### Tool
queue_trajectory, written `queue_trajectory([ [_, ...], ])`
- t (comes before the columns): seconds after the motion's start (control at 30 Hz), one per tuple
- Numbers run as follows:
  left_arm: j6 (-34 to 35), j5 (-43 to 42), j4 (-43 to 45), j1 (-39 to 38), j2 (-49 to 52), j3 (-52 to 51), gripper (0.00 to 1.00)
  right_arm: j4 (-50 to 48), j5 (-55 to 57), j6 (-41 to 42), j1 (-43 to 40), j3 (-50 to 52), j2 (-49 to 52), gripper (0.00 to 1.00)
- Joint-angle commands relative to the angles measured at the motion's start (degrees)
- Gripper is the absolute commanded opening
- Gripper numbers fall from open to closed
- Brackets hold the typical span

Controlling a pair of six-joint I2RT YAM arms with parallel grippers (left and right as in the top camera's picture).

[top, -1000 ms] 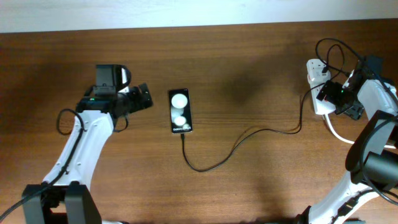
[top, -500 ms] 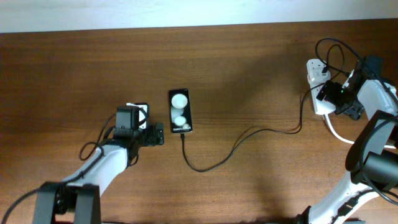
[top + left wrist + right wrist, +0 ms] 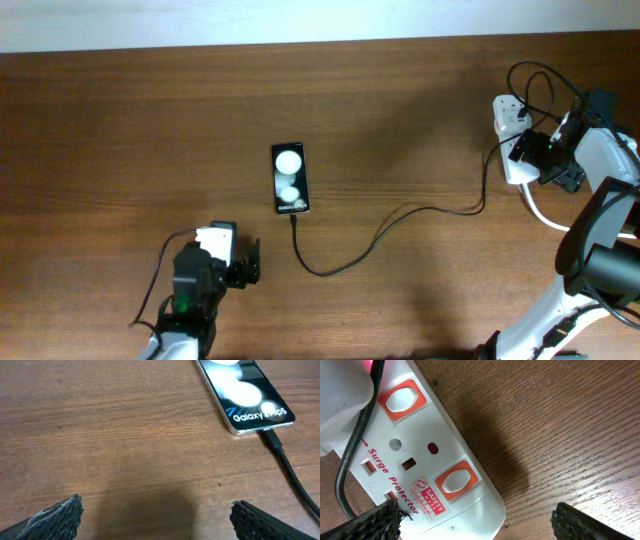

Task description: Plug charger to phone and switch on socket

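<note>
Black phone [image 3: 290, 178], black charger [image 3: 274, 444] — white socket [image 3: 427, 425].

The counter [image 3: 400, 120] is brown wood with fine lines in it. The phone [image 3: 289, 178] is black and very shiny. The socket [image 3: 427, 420] is smooth white plastic. The charger [image 3: 292, 477] looks dull black.

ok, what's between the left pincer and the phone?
Only bare table between left pincer and phone, shown in the left wrist view. The charger runs off to the side.

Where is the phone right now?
Overhead, the phone lies left of centre, the charger plugged into its near end; the left pincer sits nearer the robot, slightly left.
</note>
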State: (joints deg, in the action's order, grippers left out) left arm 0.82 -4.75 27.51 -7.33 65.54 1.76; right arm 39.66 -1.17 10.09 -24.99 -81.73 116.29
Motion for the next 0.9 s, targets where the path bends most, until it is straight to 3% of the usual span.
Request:
queue_trajectory([
  [0.0,-0.9,-0.8,-3.4,0.2,-5.0,-1.3,0.99,0.5,1.4,-0.9,-0.2,1.2,1.1,0.99],
  [0.13,-0.9,1.2,-25.4,0.2,-24.8,-1.3,0.99,0.5,1.4,-0.9,-0.2,1.2,1.1,0.99],
  [0.23,-0.9,2.8,-32.2,0.2,-31.9,-1.3,0.99,0.5,1.4,-0.9,-0.2,1.2,1.1,0.99],
  [0.33,-2.0,4.9,-32.3,0.2,-39.8,-1.3,0.99,0.5,1.4,-0.9,-0.2,1.2,1.1,0.99],
  [0.43,-8.1,5.2,-32.3,0.3,-50.3,-1.3,0.99,0.5,1.4,-0.9,-0.2,1.2,1.1,0.99],
  [0.7,-8.2,6.6,-32.3,3.9,-65.2,-1.3,0.99,0.5,1.4,-0.9,-0.2,1.2,1.1,0.99],
  [0.87,0.9,17.2,-31.3,3.9,-65.3,-1.3,0.99,0.5,1.4,-0.9,-0.2,1.2,1.1,0.99],
])
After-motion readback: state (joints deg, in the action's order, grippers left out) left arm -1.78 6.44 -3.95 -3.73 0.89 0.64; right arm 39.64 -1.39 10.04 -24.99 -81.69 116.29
